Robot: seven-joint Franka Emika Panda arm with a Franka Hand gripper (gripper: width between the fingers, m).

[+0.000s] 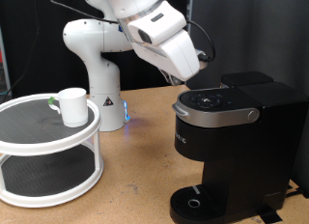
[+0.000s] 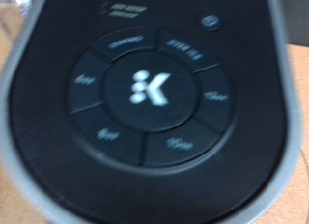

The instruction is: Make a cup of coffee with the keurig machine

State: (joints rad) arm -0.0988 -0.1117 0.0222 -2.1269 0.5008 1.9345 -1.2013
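Gripper (image 1: 198,77), its opening hidden from us, hangs just above one large black boxy keurig machine (image 1: 232,137); one plain white ceramic cup (image 1: 72,105) sits well apart on one white two-tier round stand (image 1: 48,152).

keurig machine (image 1: 232,137): we see matt black plastic with a glossy top panel (image 2: 145,89)
lid handle (image 1: 224,115): we see satin silver-grey
cup (image 1: 71,105): we see smooth glossy white ceramic
table (image 1: 145,156): we see matt brown wood

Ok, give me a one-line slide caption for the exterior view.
Gripper hovers over the keurig machine lid; the cup waits on the white tiered stand.
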